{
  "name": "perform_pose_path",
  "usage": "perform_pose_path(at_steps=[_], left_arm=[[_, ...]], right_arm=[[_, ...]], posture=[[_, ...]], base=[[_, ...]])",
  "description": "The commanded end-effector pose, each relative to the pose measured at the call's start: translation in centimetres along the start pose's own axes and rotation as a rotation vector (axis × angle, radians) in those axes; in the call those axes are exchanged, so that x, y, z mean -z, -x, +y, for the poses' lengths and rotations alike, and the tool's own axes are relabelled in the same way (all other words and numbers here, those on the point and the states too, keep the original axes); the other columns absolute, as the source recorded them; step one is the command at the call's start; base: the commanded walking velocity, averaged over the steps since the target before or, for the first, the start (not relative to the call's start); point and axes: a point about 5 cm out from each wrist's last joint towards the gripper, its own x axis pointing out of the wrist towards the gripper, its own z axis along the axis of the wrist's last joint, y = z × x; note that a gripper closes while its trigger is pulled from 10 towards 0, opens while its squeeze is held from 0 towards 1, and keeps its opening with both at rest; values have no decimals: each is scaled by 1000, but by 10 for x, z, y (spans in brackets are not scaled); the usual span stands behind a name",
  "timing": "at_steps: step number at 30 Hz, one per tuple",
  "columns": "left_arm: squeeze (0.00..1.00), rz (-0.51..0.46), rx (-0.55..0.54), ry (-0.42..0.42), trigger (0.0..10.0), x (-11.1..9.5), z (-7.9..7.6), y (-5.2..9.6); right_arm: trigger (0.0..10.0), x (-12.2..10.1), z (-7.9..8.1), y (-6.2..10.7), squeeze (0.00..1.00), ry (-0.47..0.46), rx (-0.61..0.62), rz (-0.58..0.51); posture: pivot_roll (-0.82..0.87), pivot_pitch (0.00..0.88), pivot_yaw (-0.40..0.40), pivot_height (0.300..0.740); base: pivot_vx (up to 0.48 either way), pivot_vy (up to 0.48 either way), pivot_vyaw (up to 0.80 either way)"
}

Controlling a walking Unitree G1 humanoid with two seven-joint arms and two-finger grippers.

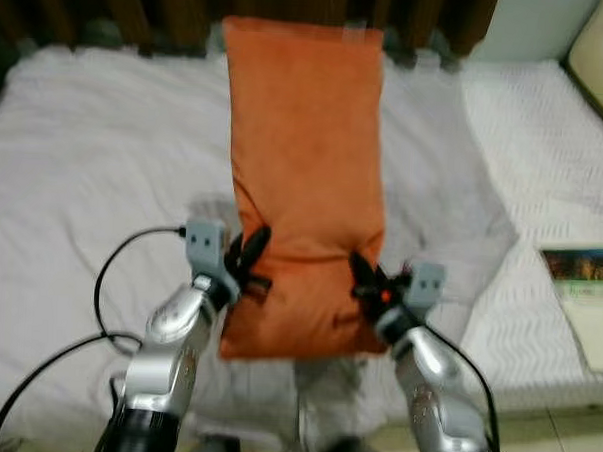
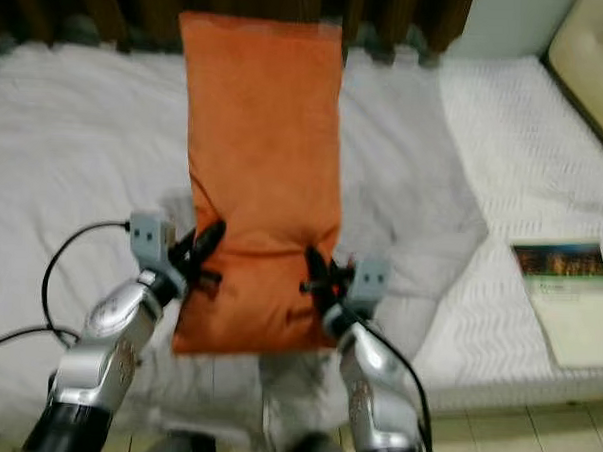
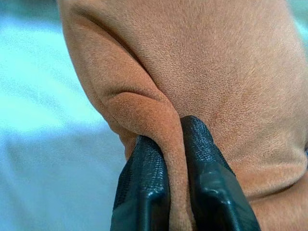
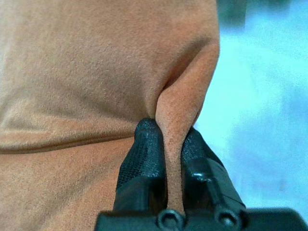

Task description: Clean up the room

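A long orange pillow is held lengthwise over the white bed, its far end toward the dark curtain. My left gripper is shut on a fold of the pillow's left side near its near end. My right gripper is shut on a fold of the right side at about the same level. In the left wrist view the orange fabric is pinched between the black fingertips. The right wrist view shows a ridge of fabric squeezed between the two pads.
A rumpled grey sheet lies under the pillow on the bed. A book or magazine rests at the bed's right edge. The bed's beige headboard stands at the far right. Tiled floor shows below the mattress edge.
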Motion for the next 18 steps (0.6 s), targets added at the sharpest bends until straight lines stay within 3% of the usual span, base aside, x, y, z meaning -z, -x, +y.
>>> perform_pose_path(at_steps=[1, 2, 3, 4, 6, 12, 16, 18], left_arm=[[0, 33, -37, -40, 7804, 5, -1, 12], [0, 33, -37, -40, 7804, 5, -1, 12], [0, 24, -31, -33, 10000, 6, -7, 13], [0, 24, -33, -24, 10000, 8, -11, 13], [0, 30, -61, -17, 10000, 12, -13, 12], [0, 104, -77, -67, 10000, 35, -11, 4], [0, 176, -64, -110, 10000, 52, -5, 9], [0, 201, -64, -86, 10000, 59, -2, 13]], right_arm=[[0, -16, -35, 17, 0, 70, 176, -77], [0, -16, -35, 17, 0, 70, 176, -77], [1137, -10, -42, 22, 0, 82, 205, -45], [10000, -7, -49, 26, 0, 96, 237, -21], [10000, -5, -54, 28, 0, 106, 257, 0], [10000, 2, -63, 28, 0, 135, 270, 53], [10000, 12, -63, 38, 0, 159, 266, 97], [10000, 17, -64, 45, 0, 162, 269, 117]], posture=[[23, 0, -35, 740], [23, 0, -35, 740], [20, 0, -35, 740], [16, 0, -33, 740], [6, 0, -33, 740], [-12, 0, -33, 740], [-21, 0, -39, 740], [-29, 0, -36, 740]], base=[[0, 0, 0], [0, 0, 0], [0, 0, 0], [0, 0, 0], [0, 0, 0], [0, -431, 0], [0, -428, 0], [0, -424, 0]])
